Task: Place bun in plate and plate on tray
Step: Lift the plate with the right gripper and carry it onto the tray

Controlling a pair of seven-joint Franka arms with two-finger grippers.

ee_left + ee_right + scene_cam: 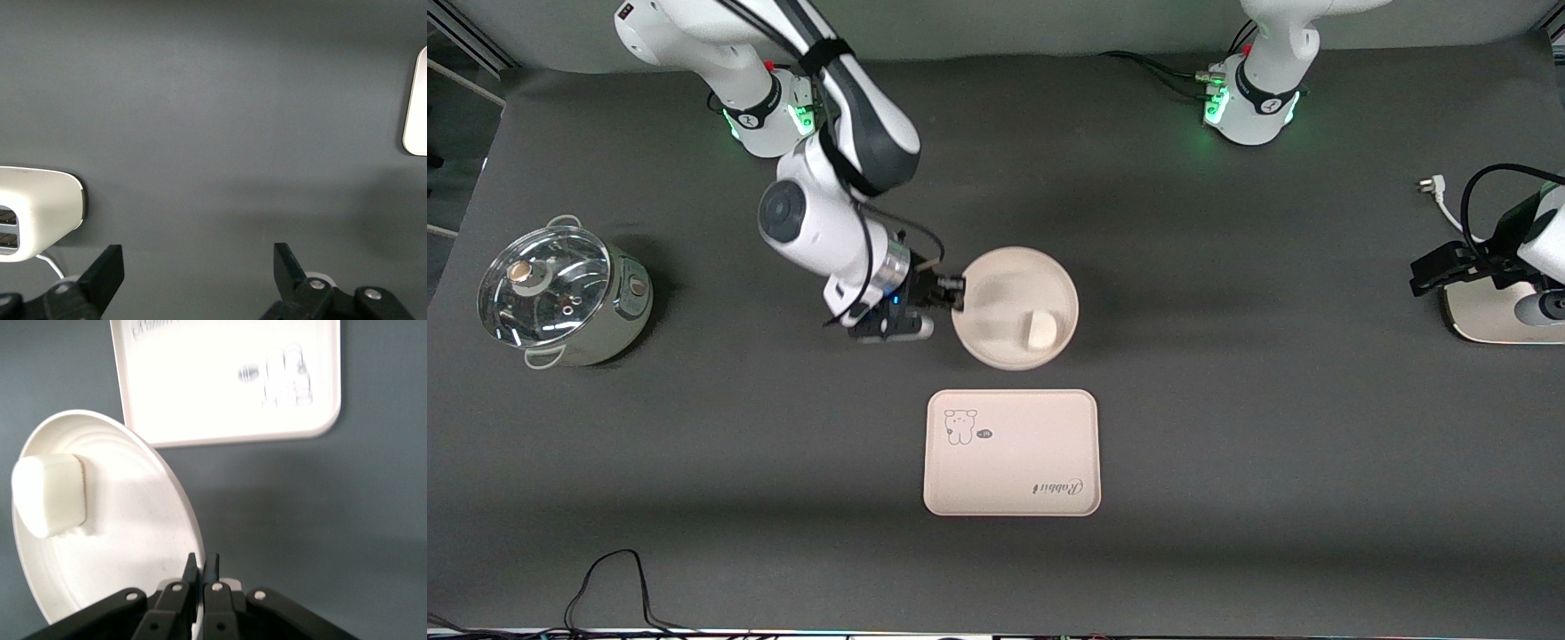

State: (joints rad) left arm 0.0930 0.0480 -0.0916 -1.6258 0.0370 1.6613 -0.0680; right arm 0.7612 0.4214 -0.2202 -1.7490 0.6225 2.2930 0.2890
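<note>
Front view. I see my right gripper (pixel 958 294) clamped on the rim of the plate (pixel 996 293), at the plate's edge toward the right arm's end of the table. The bun (pixel 1040 328) lies in the plate, past the centre from the fingers and toward the tray. The tray (pixel 1011 452) sits on the table nearer to the front camera than the plate, close to it but apart; the bear drawing and the "Rabbit" script are both readable on it. The plate is lifted off the table. A pot with a glass lid (pixel 556 295) stands well away from the gripper, at the right arm's end of the table. My left gripper (pixel 1436 269) waits at the left arm's end, just beside a white appliance (pixel 1485 313).

Left wrist view. The left gripper (pixel 199 273) has its fingers spread wide with only bare table between them. The white appliance (pixel 37 212) is close by one finger. A corner of the tray (pixel 417 107) shows at the frame edge, well away.

Right wrist view. The right gripper (pixel 200 568) has its fingertips pinched together on the plate (pixel 133 547) rim. The bun (pixel 49 495) sits inside the plate, away from the fingertips. The tray (pixel 220 380) lies just past the plate rim, not touching it.
</note>
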